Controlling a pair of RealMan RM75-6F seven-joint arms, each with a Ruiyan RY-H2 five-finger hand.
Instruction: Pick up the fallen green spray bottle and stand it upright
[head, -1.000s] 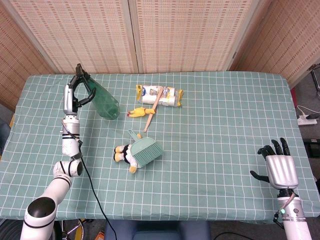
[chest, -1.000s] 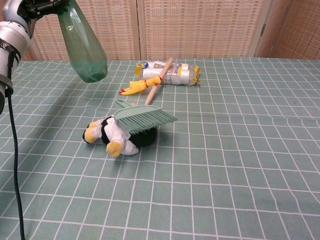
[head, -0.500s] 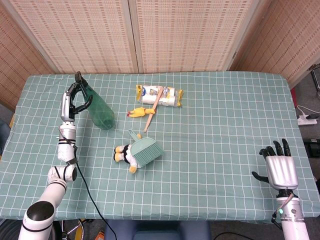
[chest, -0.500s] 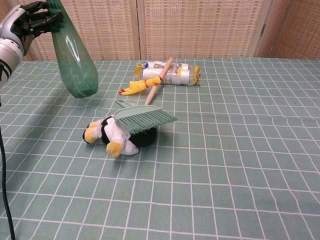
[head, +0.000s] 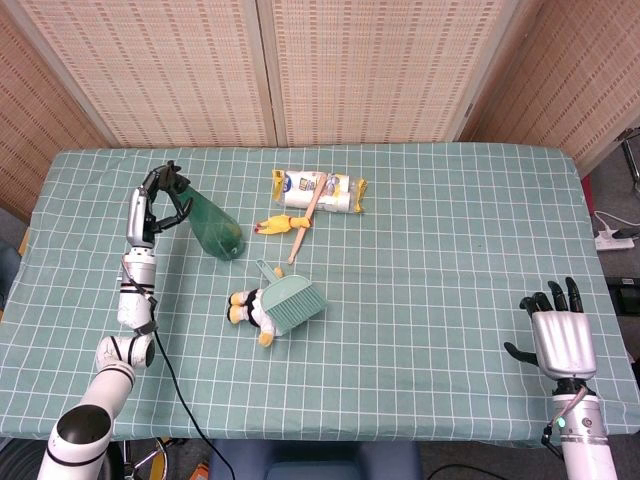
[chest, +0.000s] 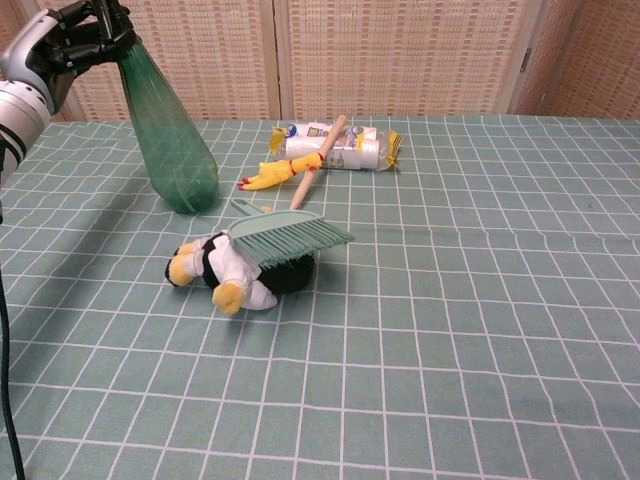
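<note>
- The right robot hand (head: 560, 335) hovers at the near right corner of the bench (head: 450, 250), empty, with its fingers spread apart; only the head view shows it.
- A plush penguin (chest: 225, 272) lies on its side on the checked green cloth, left of centre.
- A small teal brush (chest: 283, 238) rests on top of the penguin, bristles pointing to the right.
- The left robot hand (chest: 70, 35) is clamped around the neck of the green spray bottle (chest: 170, 140), at the left side of the bench.
- The bottle stands nearly upright, leaning a little with its top toward the left; its base is down at the cloth, just behind and left of the penguin, though I cannot tell whether it sits flat.
- Farther back lies a yellow rubber chicken (chest: 268, 176).
- A wooden stick (chest: 317, 158) slants across it.
- Behind that sits a clear packet with yellow ends (chest: 340, 146), touching the stick.
</note>
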